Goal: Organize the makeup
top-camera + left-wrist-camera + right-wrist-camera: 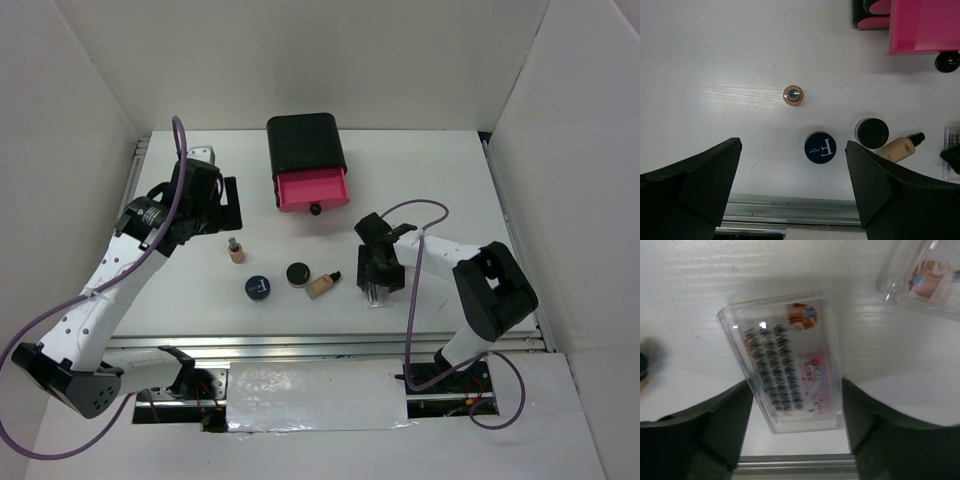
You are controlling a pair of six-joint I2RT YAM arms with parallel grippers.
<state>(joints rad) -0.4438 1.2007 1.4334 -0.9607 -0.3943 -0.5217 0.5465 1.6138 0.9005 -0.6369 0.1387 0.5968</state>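
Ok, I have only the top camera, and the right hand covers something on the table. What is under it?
Observer: A clear flat case of false eyelashes, lying between the fingers of the right hand. They stand close on both sides of it. I cannot tell whether they press it.
Operator: Is it the only such case?
Observer: No. A second clear case lies apart from it, partly outside the right wrist view.
Operator: And the blue compact, is something written on its lid?
Observer: Yes, the dark-blue compact carries a large pale letter E.
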